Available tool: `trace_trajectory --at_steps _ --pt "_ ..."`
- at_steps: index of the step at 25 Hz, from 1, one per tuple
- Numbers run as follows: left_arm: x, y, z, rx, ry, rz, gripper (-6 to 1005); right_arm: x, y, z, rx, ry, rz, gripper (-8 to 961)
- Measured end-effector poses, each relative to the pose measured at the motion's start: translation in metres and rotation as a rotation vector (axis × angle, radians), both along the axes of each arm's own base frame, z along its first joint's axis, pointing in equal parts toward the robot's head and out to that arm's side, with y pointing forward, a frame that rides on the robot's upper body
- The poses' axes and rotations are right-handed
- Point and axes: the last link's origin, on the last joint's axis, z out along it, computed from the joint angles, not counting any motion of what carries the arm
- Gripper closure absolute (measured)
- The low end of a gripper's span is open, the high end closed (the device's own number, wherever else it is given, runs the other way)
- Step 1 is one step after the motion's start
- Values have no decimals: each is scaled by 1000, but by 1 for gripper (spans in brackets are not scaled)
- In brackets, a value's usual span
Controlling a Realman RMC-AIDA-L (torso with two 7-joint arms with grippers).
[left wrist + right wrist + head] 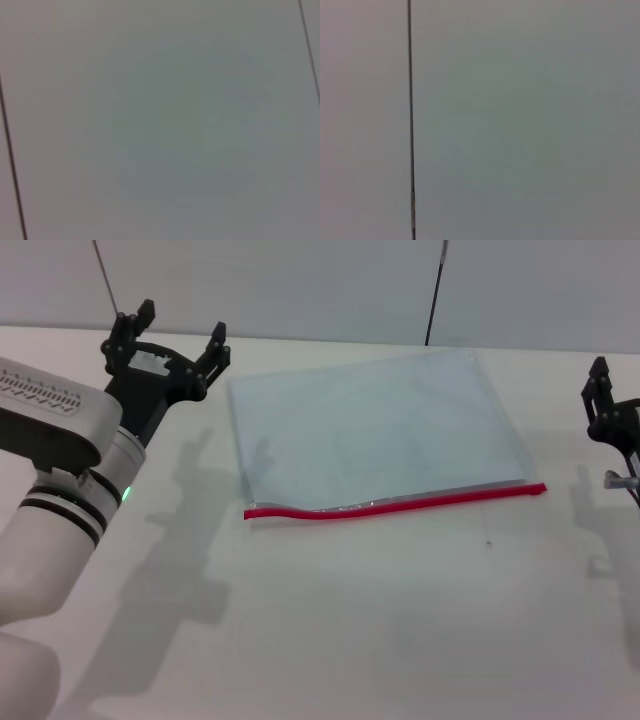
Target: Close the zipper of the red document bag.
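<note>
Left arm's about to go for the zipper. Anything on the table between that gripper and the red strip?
Nothing visible. The left gripper, open, is off the far left corner of the red document bag; only bare table and the bag lie between it and the zipper. The right gripper sits at the right edge.

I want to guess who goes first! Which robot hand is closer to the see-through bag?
Left. The left gripper hovers just beside the red document bag, at its far left corner. The right gripper sits farther off, past its right edge.

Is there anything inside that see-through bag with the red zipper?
The red document bag looks empty: through its clear plastic only the white table shows. Anything thin hidden under the zipper strip cannot be seen.
</note>
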Motion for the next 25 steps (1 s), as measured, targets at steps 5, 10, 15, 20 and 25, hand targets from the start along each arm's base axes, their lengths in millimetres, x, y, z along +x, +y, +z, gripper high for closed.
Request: trace_trajectory --at_steps 5,10,15,20,25 --pt "1 2 -2 -2 -25 8 122 -9 1 -6 -21 12 26 379" --pt "2 2 -3 -5 -33 9 122 -16 4 -10 -42 8 48 379" --pt "2 3 -1 2 -30 4 123 -16 5 -10 -45 8 50 379" --pt "4 3 0 8 -30 -2 123 -21 6 -15 -68 -10 76 379" --pt "4 4 0 7 -27 -3 123 -22 6 -15 -71 -12 79 379"
